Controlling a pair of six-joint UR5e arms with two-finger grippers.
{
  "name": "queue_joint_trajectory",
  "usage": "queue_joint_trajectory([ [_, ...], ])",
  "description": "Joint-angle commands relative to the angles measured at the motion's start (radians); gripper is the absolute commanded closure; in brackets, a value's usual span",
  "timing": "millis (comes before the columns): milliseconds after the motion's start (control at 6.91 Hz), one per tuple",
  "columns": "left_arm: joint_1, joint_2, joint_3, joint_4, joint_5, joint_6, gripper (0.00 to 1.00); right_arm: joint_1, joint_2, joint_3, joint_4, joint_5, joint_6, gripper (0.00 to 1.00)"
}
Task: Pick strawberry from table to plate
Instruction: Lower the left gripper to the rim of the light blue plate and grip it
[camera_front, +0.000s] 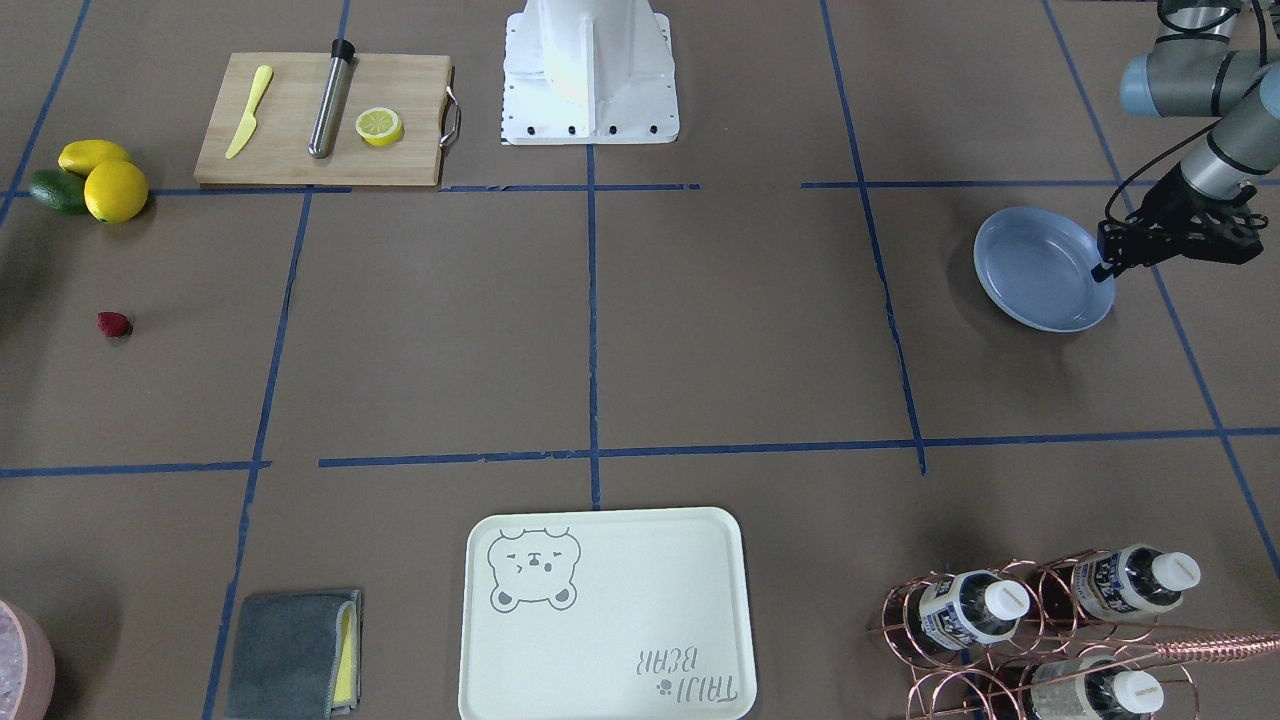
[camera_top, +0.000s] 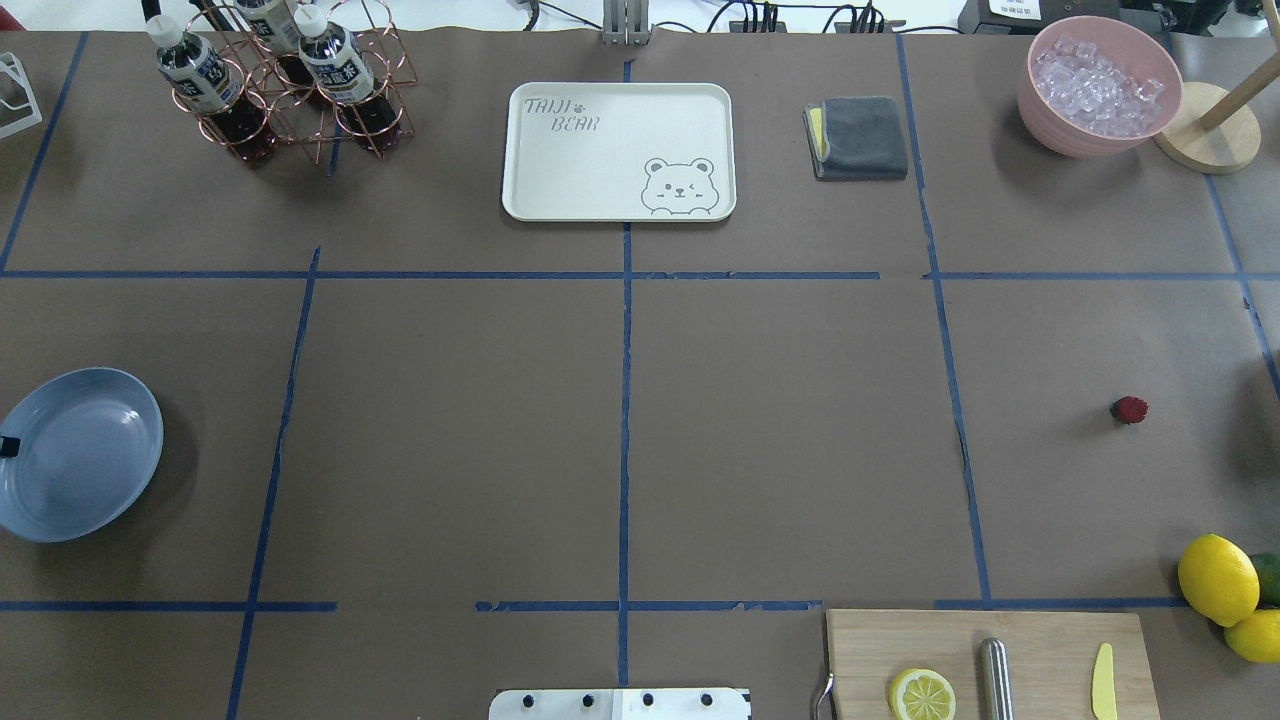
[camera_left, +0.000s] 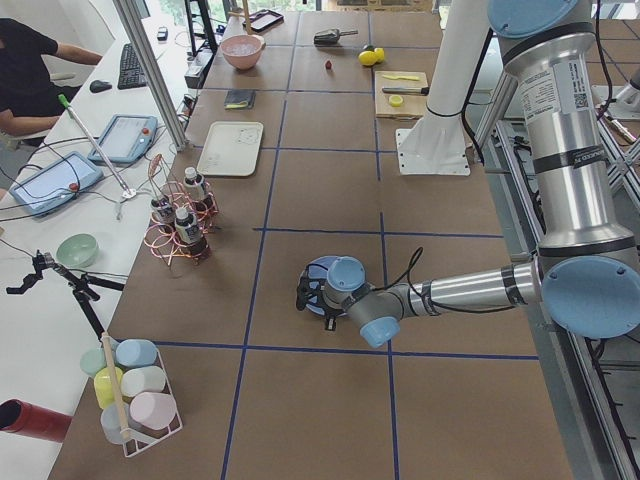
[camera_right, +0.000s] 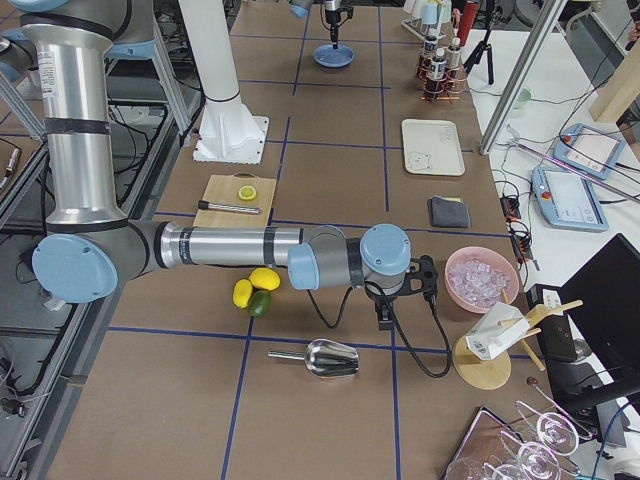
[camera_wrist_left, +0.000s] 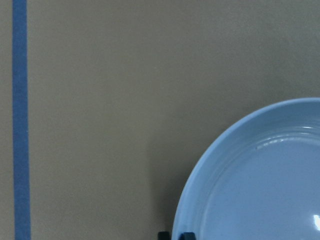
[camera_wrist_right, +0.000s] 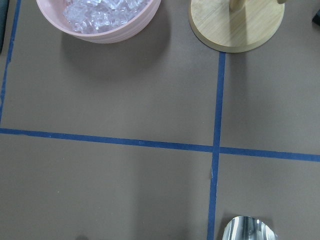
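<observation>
The cream tray (camera_top: 600, 170), mid-way along the surface (camera_top: 780, 420) edge opposite the robot, reads "TAIJI BEAR"; the bottle labels (camera_top: 198, 70) are illegible.

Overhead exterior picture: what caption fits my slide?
Strawberry sits on the table, far from the empty blue plate.

Both arms stretched out low, far apart.
The left claw (camera_front: 1103, 267) tips downward on a slanted wrist; the right claw (camera_right: 386, 314) hangs from a level forearm; the right is open and empty, the left grip isn't readable.

One strawberry (camera_top: 1128, 409), one plate (camera_top: 80, 455), two whole lemons (camera_top: 1217, 579), three bottles (camera_top: 335, 65), one tray (camera_top: 600, 150)
</observation>
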Motion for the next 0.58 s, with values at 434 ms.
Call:
queue_joint_trajectory([
  [434,-0.183,-0.043,-0.161,0.244,-0.206,0.000,1.00,-0.001,-0.002,0.002,0.002,-0.001,-0.004,0.00],
])
